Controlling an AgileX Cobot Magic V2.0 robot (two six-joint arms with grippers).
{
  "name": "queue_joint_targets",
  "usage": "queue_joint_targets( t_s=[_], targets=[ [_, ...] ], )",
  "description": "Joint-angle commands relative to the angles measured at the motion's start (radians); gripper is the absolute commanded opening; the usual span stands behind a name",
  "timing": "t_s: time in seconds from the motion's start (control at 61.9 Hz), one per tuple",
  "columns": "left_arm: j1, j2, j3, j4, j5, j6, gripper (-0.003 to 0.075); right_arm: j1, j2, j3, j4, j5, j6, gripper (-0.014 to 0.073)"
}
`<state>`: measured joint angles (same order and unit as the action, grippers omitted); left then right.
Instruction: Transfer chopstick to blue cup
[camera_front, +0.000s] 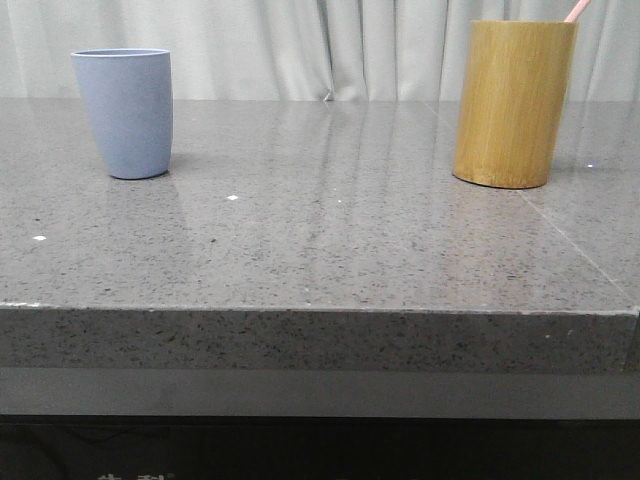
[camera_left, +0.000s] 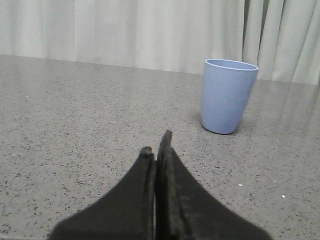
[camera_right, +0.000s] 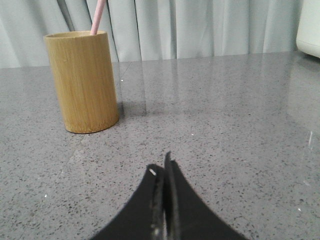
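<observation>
Chopstick (camera_front: 576, 11) stands tilted inside the bamboo holder (camera_front: 513, 103) on the far right of the table (camera_front: 320, 250) — we see just its pale pink top poking over the rim. The blue cup (camera_front: 124, 112) stands upright on the far left, well apart from the holder. We are looking at a grey speckled stone top, glossy enough to carry faint reflections of both vessels, with a seam running along its right side and a thick front edge. Pale pleated curtains (camera_front: 330, 45) hang behind it. In our wrist views the left gripper (camera_left: 157, 150) hovers low over bare stone near the cup, fingers pressed together, holding nothing; the right gripper (camera_right: 161, 167) sits likewise near the holder — fingers together, empty.
</observation>
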<state>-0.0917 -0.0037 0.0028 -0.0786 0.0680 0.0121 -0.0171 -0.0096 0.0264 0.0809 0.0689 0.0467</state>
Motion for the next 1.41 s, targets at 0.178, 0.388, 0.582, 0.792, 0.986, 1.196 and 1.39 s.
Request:
queue_joint_targets(
  t_s=[0.178,0.388,0.582,0.792,0.986,1.196,1.39],
  targets=[
    [-0.007,-0.023,0.013,-0.003,-0.106,-0.012,-0.0019,-0.005,-0.022,-0.003,-0.012,-0.095,-0.003,-0.0067],
    [-0.007,-0.023,-0.058,-0.018,-0.102,-0.012,-0.0019,-0.005,-0.022,-0.069,-0.012,-0.079,-0.003,-0.0067],
    [-0.007,0.005,-0.271,-0.018,0.008,-0.012,-0.0019,-0.005,-0.013,-0.274,-0.013,0.081,-0.006,-0.0067],
    [-0.007,0.130,-0.491,-0.018,0.181,-0.012,-0.0019,-0.005,0.073,-0.495,-0.013,0.236,-0.006,-0.0067],
    [-0.007,0.285,-0.671,-0.018,0.322,-0.012,-0.0019,-0.005,0.219,-0.688,-0.013,0.348,-0.006,-0.0067],
    [-0.007,0.456,-0.806,-0.018,0.463,-0.012,-0.0019,-0.005,0.398,-0.814,-0.013,0.520,-0.007,-0.0067],
    [-0.007,0.550,-0.806,-0.018,0.512,-0.012,-0.0019,-0.005,0.511,-0.815,-0.013,0.579,-0.007,-0.0067]
  ],
)
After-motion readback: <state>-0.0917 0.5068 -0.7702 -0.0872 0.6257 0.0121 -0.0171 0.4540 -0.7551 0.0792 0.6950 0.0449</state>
